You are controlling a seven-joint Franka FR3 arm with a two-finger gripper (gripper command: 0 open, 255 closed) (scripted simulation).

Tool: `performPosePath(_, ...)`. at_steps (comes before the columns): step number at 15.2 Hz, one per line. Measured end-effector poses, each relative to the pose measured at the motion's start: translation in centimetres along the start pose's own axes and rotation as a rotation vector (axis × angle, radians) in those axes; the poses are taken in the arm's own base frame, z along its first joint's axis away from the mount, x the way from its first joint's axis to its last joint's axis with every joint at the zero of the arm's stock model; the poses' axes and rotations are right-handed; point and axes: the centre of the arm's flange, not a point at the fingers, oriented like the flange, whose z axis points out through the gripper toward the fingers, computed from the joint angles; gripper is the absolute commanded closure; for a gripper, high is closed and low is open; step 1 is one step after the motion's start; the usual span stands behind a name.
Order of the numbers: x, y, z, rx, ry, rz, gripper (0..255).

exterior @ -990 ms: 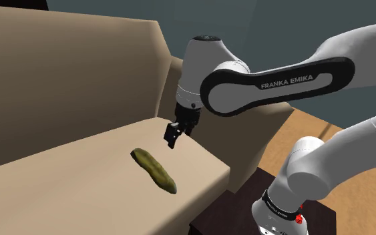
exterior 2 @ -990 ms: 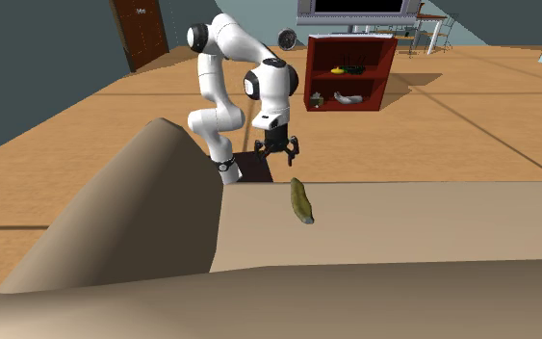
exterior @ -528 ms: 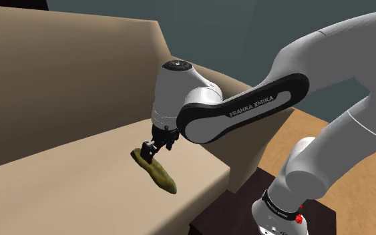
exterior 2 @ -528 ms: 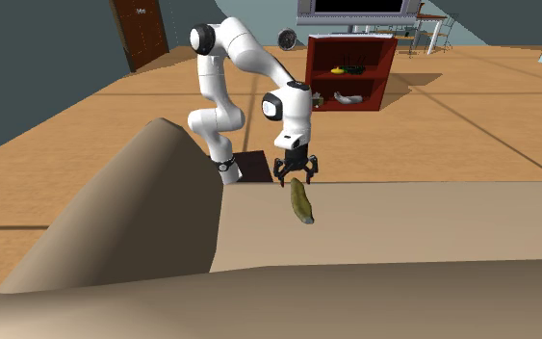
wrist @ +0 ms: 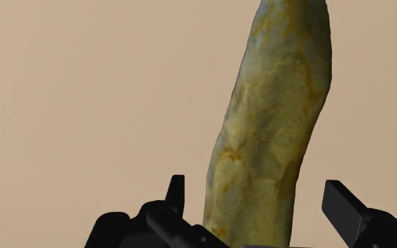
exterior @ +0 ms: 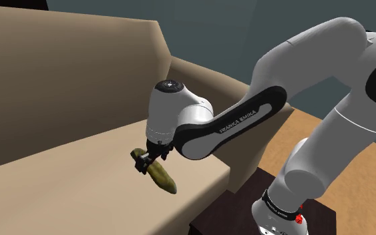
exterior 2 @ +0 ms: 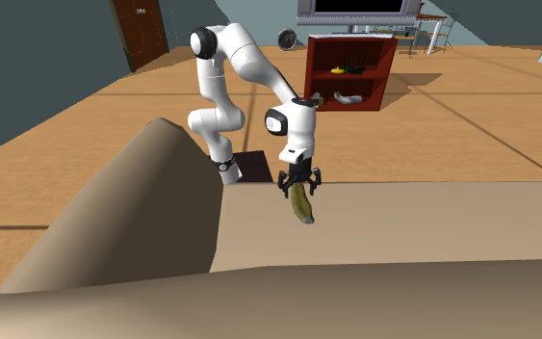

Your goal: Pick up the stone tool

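- Stone tool (exterior: 161,177) (exterior 2: 301,204) (wrist: 274,127): a long, mottled olive-yellow piece that lay flat on the beige seat (exterior: 79,180) (exterior 2: 403,221) of a sofa, near the seat edge facing the stand.
- End effector (exterior: 143,162) (exterior 2: 298,185) (wrist: 255,187): all black and pointed down over one end of the stone. Its two fingers (wrist: 177,190) stood apart, one on either side of that end. In the wrist view one finger was just beside the stone's flank and the other stood clear of it, so nothing was clamped.
- Arm (exterior: 246,113) (exterior 2: 230,58): white with dark joints, bent over the seat from the stand (exterior: 246,207) (exterior 2: 249,166), which stood just beside the sofa.
- Sofa: the backrest (exterior: 59,73) rose behind the seat, and the armrest (exterior: 213,77) (exterior 2: 134,202) closed one end.
- Room: the wooden floor (exterior 2: 451,125) carried a red bookshelf (exterior 2: 350,72) well behind the arm. A dark door (exterior 2: 141,29) stood at the second exterior view's upper left.
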Motion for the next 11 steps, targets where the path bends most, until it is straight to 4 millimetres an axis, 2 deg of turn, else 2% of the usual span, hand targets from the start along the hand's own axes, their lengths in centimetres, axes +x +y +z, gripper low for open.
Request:
performPosePath(1,-0.04,0.0,0.38,0.0,0.0,0.0,0)
performPosePath(2,-0.08,-0.06,0.69,0.0,0.0,0.0,255)
performPosePath(11,-0.09,-0.1,0.95,0.001,0.002,0.001,255)
